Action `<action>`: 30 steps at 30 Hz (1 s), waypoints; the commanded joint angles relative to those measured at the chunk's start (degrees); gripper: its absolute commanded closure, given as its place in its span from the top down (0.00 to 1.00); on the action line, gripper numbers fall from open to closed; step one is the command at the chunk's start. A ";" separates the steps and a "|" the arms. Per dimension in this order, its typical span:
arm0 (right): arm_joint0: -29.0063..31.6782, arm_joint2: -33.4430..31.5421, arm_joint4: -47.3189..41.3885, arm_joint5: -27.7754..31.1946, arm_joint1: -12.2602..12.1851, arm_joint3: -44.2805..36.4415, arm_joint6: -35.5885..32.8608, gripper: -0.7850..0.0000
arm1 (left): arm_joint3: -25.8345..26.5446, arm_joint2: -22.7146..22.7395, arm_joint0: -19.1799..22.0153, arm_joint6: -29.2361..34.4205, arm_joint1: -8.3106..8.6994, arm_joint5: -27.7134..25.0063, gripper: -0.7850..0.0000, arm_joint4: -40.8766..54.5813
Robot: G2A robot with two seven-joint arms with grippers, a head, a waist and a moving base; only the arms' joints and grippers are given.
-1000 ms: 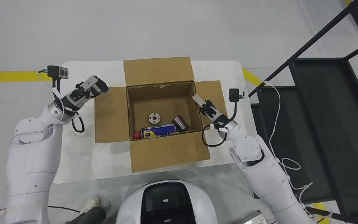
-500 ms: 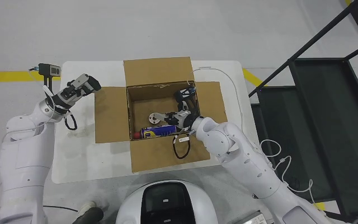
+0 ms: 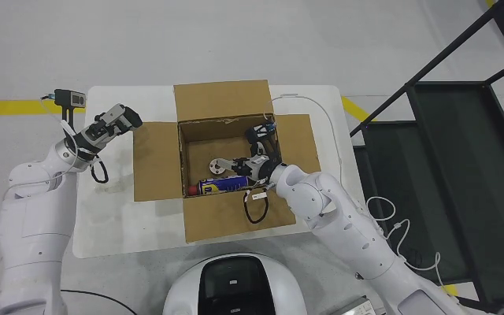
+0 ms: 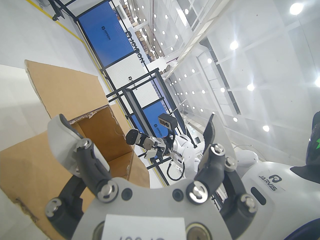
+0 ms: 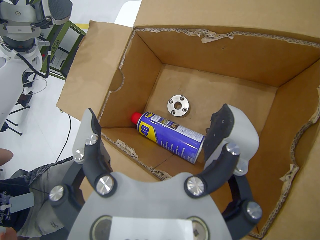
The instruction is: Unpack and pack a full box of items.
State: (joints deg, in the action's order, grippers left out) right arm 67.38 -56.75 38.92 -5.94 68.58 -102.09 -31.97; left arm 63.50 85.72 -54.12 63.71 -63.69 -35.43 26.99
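An open cardboard box (image 3: 224, 120) stands in the middle of the white table (image 3: 110, 220), all flaps folded out. On its floor lie a blue spray can with a red cap (image 3: 223, 185) (image 5: 170, 138) and a round metal flange (image 3: 216, 166) (image 5: 178, 106). My right gripper (image 3: 238, 167) (image 5: 157, 116) hangs open inside the box mouth, above the can's bottom end and beside the flange, holding nothing. My left gripper (image 3: 126, 118) (image 4: 135, 119) is open and empty over the table, left of the box's left flap (image 3: 153, 161).
A white cable (image 3: 315, 102) runs across the table's back right corner. A black metal frame (image 3: 441, 157) stands on the floor right of the table. Bare tabletop lies left of the box and in front of it.
My right arm swung from the box's right flap into the box, covering a small dark cylinder that lay by the can. The left arm drew slightly left. Only a person's foot moved, out of view at the bottom left, in the last half second.
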 commanded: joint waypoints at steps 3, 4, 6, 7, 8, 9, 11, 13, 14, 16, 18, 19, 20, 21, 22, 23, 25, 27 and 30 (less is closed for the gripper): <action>0.00 0.00 0.00 0.00 0.00 0.00 0.00 1.00 | 0.00 0.00 0.00 0.00 0.00 0.00 1.00 0.00; 0.00 0.00 0.00 0.00 0.00 0.00 0.00 1.00 | 0.00 0.00 0.00 0.00 0.00 0.00 1.00 0.00; 0.00 0.00 0.00 0.00 0.00 0.00 0.00 1.00 | 0.00 0.00 0.00 0.00 0.00 0.00 1.00 0.00; 0.00 0.00 0.00 0.00 0.00 0.00 0.00 1.00 | 0.00 0.00 0.00 0.00 0.00 0.00 1.00 0.00; 0.00 0.00 0.00 0.00 0.00 0.00 0.00 1.00 | 0.00 0.00 0.00 0.00 0.00 0.00 1.00 0.00; 0.00 0.00 0.00 0.00 0.00 0.00 0.00 1.00 | 0.00 0.00 0.00 0.00 0.00 0.00 1.00 0.00; 0.00 0.00 0.00 0.00 0.00 0.00 0.00 1.00 | 0.00 0.00 0.00 0.00 0.00 0.00 1.00 0.00; 0.00 0.00 0.00 0.00 0.00 0.00 0.00 1.00 | 0.00 0.00 0.00 0.00 0.00 0.00 1.00 0.00; 0.00 0.00 0.00 0.00 0.00 0.00 0.00 1.00 | 0.00 0.00 0.00 0.00 0.00 0.00 1.00 0.00; 0.00 0.00 0.00 0.00 0.00 0.00 0.00 1.00 | 0.00 0.00 0.00 0.00 0.00 0.00 1.00 0.00; 0.00 0.00 0.00 0.00 0.00 0.00 0.00 1.00 | 0.00 0.00 0.00 0.00 0.00 0.00 1.00 0.00; 0.00 0.00 0.00 0.00 0.00 0.00 0.00 1.00 | 0.00 0.00 0.00 0.00 0.00 0.00 1.00 0.00; 0.00 0.00 0.00 0.00 0.00 0.00 0.00 1.00 | 0.00 0.00 0.00 0.00 0.00 0.00 1.00 0.00; 0.00 0.00 0.00 0.00 0.00 0.00 0.00 1.00 | 0.00 0.00 0.00 0.00 0.00 0.00 1.00 0.00; 0.00 0.00 0.00 0.00 0.00 0.00 0.00 1.00 | 0.00 0.00 0.00 0.00 0.00 0.00 1.00 0.00; 0.00 0.00 0.00 0.00 0.00 0.00 0.00 1.00 | 0.00 0.00 0.00 0.00 0.00 0.00 1.00 0.00; 0.00 0.00 0.00 0.00 0.00 0.00 0.00 1.00 | 0.00 0.00 0.00 0.00 0.00 0.00 1.00 0.00; -0.58 0.07 0.05 0.53 0.07 0.51 -0.65 1.00 | 0.00 0.00 0.00 0.00 0.00 0.00 1.00 0.00; -4.60 0.68 0.34 0.15 0.36 2.39 -6.61 1.00 | 0.00 0.00 0.00 0.00 0.00 0.00 1.00 0.00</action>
State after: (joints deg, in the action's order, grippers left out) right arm 64.80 -56.31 39.10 -5.28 68.80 -100.58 -35.58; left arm 63.50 85.72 -54.12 63.70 -63.69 -35.43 26.99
